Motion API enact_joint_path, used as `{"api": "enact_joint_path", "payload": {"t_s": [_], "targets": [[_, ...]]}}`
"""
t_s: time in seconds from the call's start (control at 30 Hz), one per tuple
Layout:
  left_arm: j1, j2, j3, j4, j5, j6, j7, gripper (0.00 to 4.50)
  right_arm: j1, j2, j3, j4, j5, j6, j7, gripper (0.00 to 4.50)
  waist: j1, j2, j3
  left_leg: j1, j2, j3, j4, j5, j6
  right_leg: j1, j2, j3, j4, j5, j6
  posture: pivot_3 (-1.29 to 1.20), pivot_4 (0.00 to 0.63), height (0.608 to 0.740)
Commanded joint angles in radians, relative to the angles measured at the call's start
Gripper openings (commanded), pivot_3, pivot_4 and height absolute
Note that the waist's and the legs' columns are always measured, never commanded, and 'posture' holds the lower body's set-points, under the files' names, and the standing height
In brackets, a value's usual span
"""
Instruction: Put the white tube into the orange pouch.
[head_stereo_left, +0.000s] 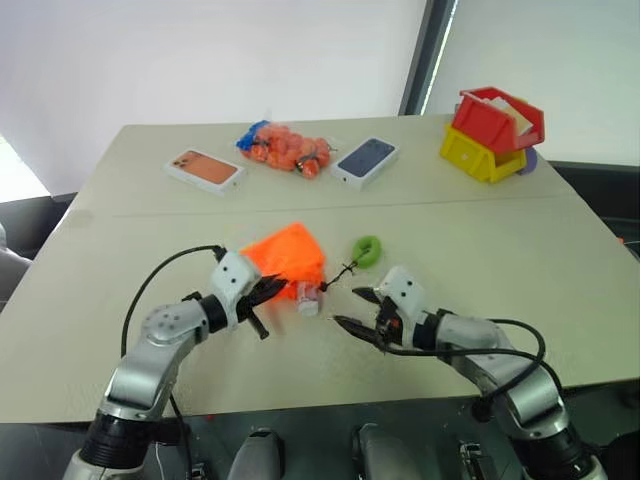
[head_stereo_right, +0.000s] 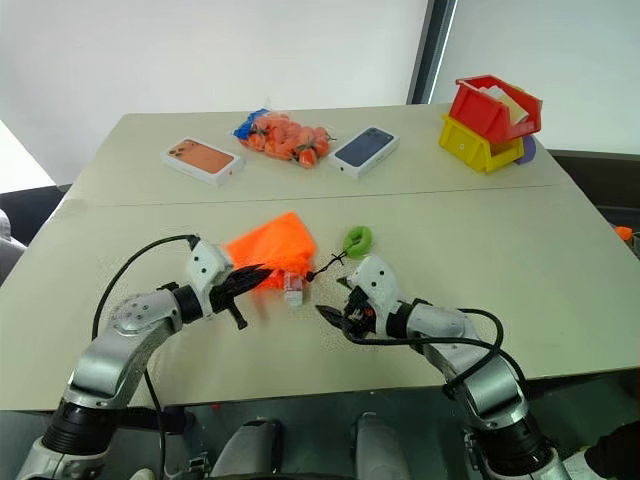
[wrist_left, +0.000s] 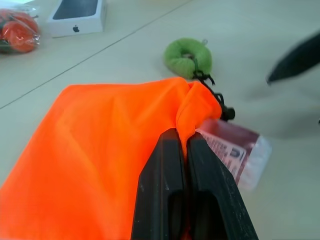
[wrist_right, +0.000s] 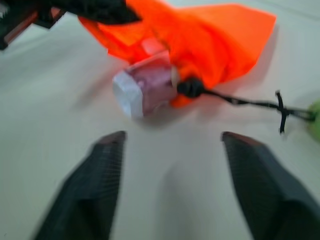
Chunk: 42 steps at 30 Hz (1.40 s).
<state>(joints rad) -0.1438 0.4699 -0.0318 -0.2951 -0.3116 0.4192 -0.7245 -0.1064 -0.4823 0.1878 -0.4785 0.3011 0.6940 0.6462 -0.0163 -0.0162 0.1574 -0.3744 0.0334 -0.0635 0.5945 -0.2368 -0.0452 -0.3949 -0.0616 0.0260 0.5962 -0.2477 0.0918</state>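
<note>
Counted on the surface: ten things of eight kinds.

There is one orange pouch, one white tube at the pouch's 5 o'clock, one green ring, one black cord, two phone boxes, one mesh bag of small orange items between them, and two stacked bins at 2 o'clock, one red, one yellow, plus one purple item beside them.

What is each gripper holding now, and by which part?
The left gripper pinches the orange pouch at its gathered opening edge. The right gripper is open, holding nothing.
</note>
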Motion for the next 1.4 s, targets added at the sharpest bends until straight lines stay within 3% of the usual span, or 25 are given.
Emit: {"api": "enact_joint_path", "payload": {"t_s": [0.03,0.1,0.13,0.53,0.93,1.4], "targets": [[0.005,0.003,0.040,-0.016,-0.118,0.074,-0.050,0.00,-0.001,-0.004,0.023,-0.035,-0.005,-0.014,-0.003,1.05,-0.001,0.000,0.000,0.000,0.000,0.000,0.000,0.000,0.000,0.000,0.000,0.000,0.000,0.000,0.000,0.00,0.150,0.740],[0.000,0.013,0.045,-0.012,-0.154,0.111,-0.071,0.00,-0.012,0.014,0.043,-0.025,-0.025,-0.023,-0.027,0.04,0.000,0.000,0.000,0.000,0.000,0.000,0.000,0.000,0.000,0.000,0.000,0.000,0.000,0.000,0.000,0.00,0.150,0.740],[-0.007,0.020,0.045,-0.004,-0.170,0.131,-0.084,0.00,-0.024,0.032,0.058,-0.017,-0.044,-0.028,-0.052,0.01,-0.001,0.000,0.000,0.000,0.000,0.000,0.000,0.000,0.000,0.000,0.000,0.000,0.000,0.000,0.000,0.00,0.150,0.740],[-0.052,0.053,0.036,0.027,-0.198,0.169,-0.115,0.00,-0.098,0.135,0.146,0.042,-0.058,-0.001,-0.075,0.01,0.000,0.000,0.000,0.000,0.000,0.000,0.000,0.000,0.000,0.000,0.000,0.000,0.000,0.001,-0.001,0.00,0.150,0.740],[-0.031,0.058,0.050,-0.030,-0.215,0.191,-0.101,0.00,-0.094,0.053,0.150,-0.033,0.023,0.056,0.043,0.01,0.000,0.000,0.000,-0.001,0.000,0.000,0.000,0.000,0.000,0.000,0.000,0.000,-0.001,0.000,0.000,0.00,0.150,0.740],[0.006,0.085,0.051,-0.078,-0.240,0.210,-0.091,0.00,-0.169,0.206,0.175,0.194,-0.108,-0.053,-0.112,0.01,-0.003,0.000,0.000,-0.001,0.000,0.000,-0.001,0.000,0.000,-0.002,0.000,0.000,-0.001,0.001,-0.001,0.00,0.150,0.740]]}}
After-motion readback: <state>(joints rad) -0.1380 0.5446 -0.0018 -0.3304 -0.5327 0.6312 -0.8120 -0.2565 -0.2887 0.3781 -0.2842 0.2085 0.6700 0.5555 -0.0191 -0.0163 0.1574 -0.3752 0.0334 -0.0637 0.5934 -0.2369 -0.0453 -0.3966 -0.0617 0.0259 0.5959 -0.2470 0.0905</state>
